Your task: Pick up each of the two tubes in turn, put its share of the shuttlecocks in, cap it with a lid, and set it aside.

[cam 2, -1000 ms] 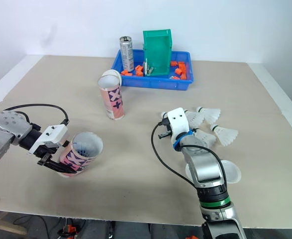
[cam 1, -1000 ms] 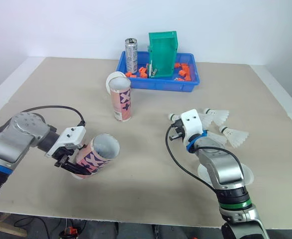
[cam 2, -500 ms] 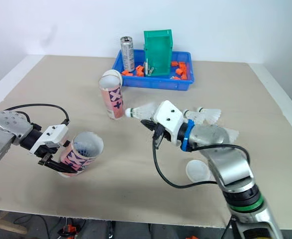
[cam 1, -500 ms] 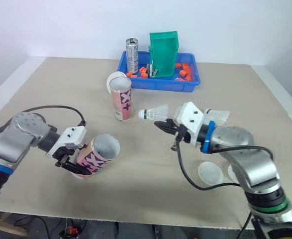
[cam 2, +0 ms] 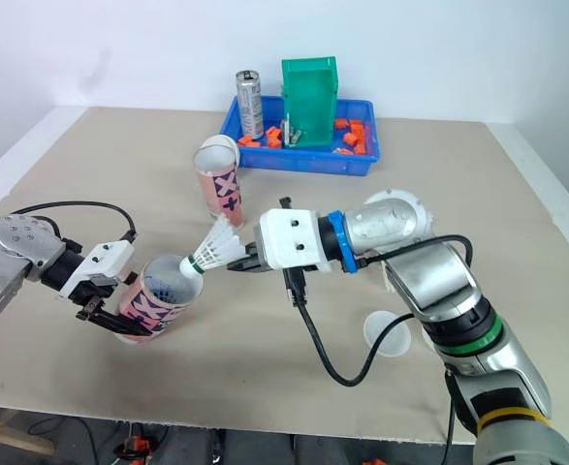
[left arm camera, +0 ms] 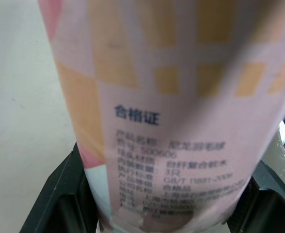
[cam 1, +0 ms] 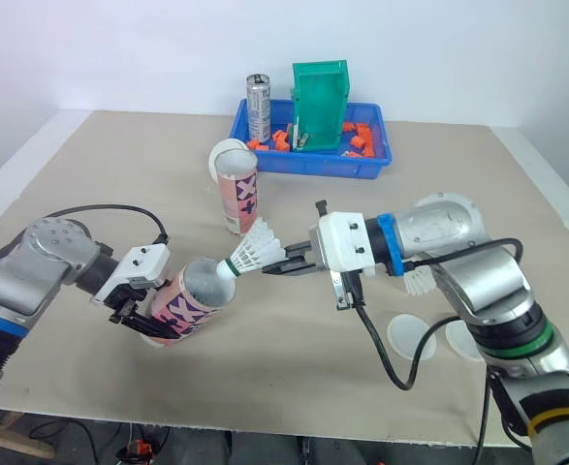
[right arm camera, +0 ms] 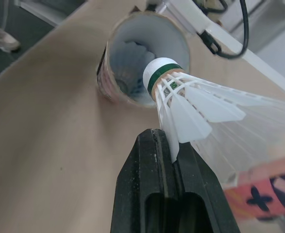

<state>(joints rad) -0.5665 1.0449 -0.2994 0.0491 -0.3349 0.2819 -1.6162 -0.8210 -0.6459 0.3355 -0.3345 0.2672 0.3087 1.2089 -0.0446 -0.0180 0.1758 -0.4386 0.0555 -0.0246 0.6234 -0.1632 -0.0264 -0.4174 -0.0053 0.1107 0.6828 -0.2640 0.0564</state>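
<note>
In the last second the right gripper point(cam 1: 282, 267), pinching a shuttlecock point(cam 1: 253, 252) by its feathers, has swung left from the loose pile. The cork is now at the mouth of the tilted tube point(cam 1: 189, 299), which the left gripper point(cam 1: 143, 325) clamps near left, so insertion looks imminent. The right wrist view looks down the bore, where pale feathers suggest one shuttlecock is already inside; from the head views that is hard to read.

held tube point(cam 1: 189, 298) pink, orange squares, dark crosses, white inside. far tube point(cam 1: 237, 201) same pink pattern. shuttlecock point(right arm camera: 200, 109) white feathers, white cork with green band. tray point(cam 1: 308, 165) blue, bin point(cam 1: 318, 102) green, small parts point(cam 1: 362, 142) orange, can point(cam 1: 256, 107) silver. lids point(cam 1: 412, 336) white. table point(cam 1: 119, 165) tan. right gripper point(cam 1: 276, 268) black fingers, white body, blue ring.
</note>
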